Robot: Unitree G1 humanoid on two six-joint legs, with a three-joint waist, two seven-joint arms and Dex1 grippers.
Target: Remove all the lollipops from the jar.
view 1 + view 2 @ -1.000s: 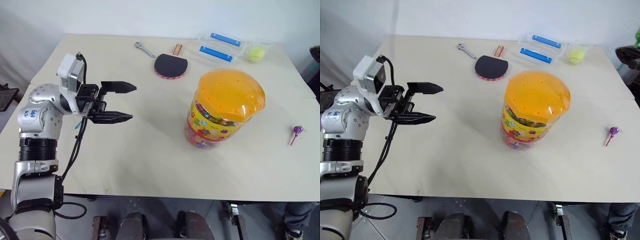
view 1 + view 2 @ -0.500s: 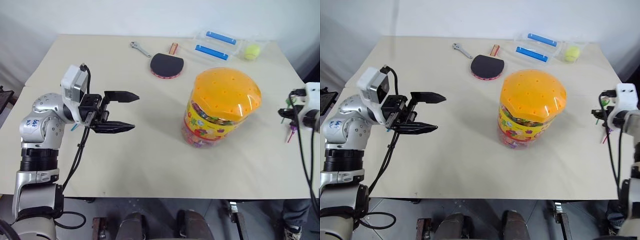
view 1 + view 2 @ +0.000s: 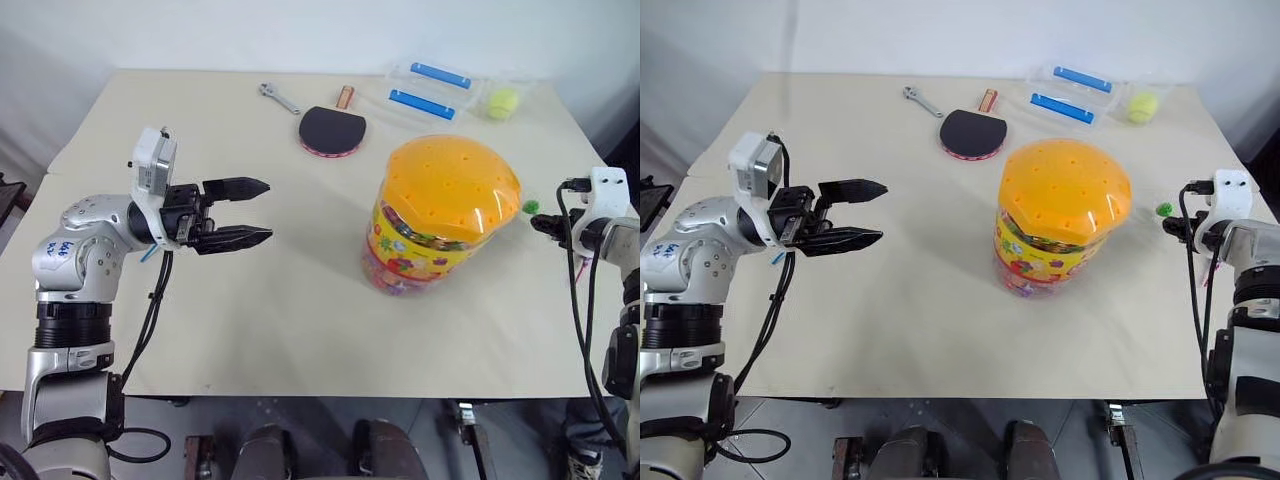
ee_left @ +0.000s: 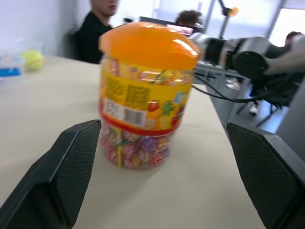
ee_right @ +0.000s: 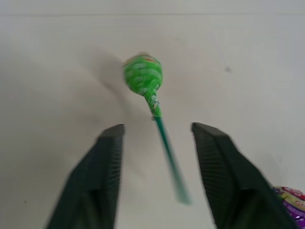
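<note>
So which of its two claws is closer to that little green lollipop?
Right. The right gripper has the green lollipop between its open fingers; the left gripper hovers left of the jar.

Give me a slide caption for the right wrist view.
Right gripper open around a green-wrapped lollipop on a green stick, blurred above the pale tabletop.

Head pair: high, facing forward and down, sharing the whole bench (image 3: 300, 330) and jar (image 3: 440, 215). Left wrist: low, level, close on the jar's side. Right wrist: very near, over a green lollipop (image 5: 143, 76) at the jar's 3 o'clock.
</note>
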